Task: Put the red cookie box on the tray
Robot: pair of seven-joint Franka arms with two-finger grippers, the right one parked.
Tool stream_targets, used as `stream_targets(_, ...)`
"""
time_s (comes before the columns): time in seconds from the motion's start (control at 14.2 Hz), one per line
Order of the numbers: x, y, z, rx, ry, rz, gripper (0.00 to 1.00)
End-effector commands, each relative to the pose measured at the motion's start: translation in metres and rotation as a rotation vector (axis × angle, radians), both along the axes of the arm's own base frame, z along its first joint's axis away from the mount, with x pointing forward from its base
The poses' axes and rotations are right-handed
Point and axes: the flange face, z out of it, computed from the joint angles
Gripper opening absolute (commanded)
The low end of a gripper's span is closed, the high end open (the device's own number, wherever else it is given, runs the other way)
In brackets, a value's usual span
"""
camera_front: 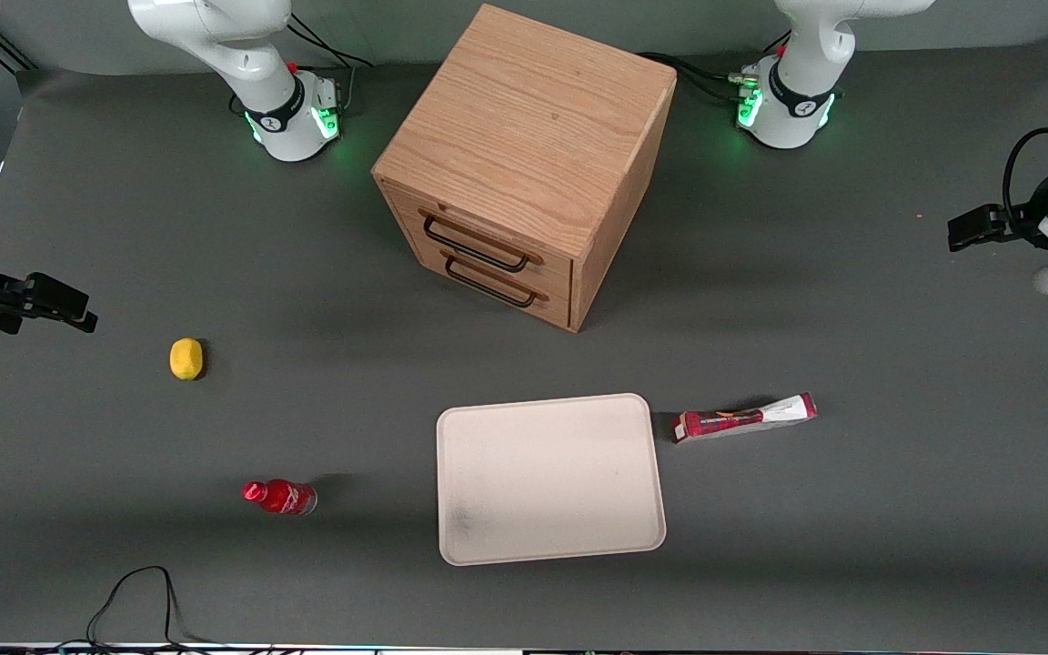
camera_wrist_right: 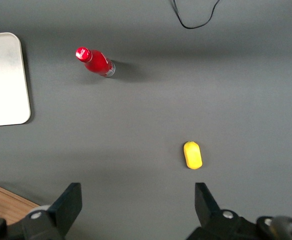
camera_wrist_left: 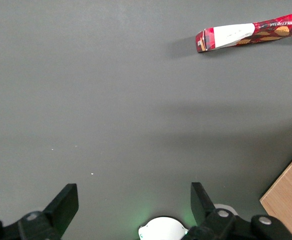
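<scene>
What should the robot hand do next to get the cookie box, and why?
Probably travel over to the red cookie box and lower onto it. The gripper is open, holds nothing and hangs far from the box, which lies on the table beside the tray.

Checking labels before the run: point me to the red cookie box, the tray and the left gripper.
red cookie box [camera_front: 744, 419]: front view, middle of its long side.
tray [camera_front: 549, 478]: front view, bare centre of its floor.
gripper [camera_wrist_left: 131, 200]: left wrist view, midway between its open fingertips, above bare table, away from the box.

Red cookie box [camera_front: 744, 419] white-ended; cream tray [camera_front: 549, 478]; black gripper [camera_wrist_left: 133, 200].
</scene>
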Motion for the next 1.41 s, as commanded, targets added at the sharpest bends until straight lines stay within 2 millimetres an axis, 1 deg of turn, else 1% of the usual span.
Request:
stream_targets(0.0,0.016,-0.005,0.008,0.014,0.032,-0.006,1.00)
stream_targets(0.35,0.019,-0.009,0.012,0.013,0.033,-0.014,1.00)
stream_targets(0.56,0.021,-0.018,0.022,0.002,0.016,-0.077,1.00)
stream_targets(0.77,0.033,-0.030,0.024,-0.026,0.002,-0.108,1.00)
stream_targets(0.91,0.040,-0.036,0.025,-0.070,-0.005,-0.175,1.00)
stream_targets(0.98,0.043,-0.047,0.029,-0.088,-0.011,-0.232,1.00)
stream_targets(1.06,0.046,-0.063,0.027,-0.094,-0.006,-0.288,1.00)
stream_targets(1.13,0.051,-0.074,0.023,-0.100,-0.005,-0.325,1.00)
stream_targets(1.27,0.067,-0.106,0.016,-0.131,-0.012,-0.481,1.00)
stream_targets(1.34,0.076,-0.116,0.013,-0.151,-0.011,-0.571,1.00)
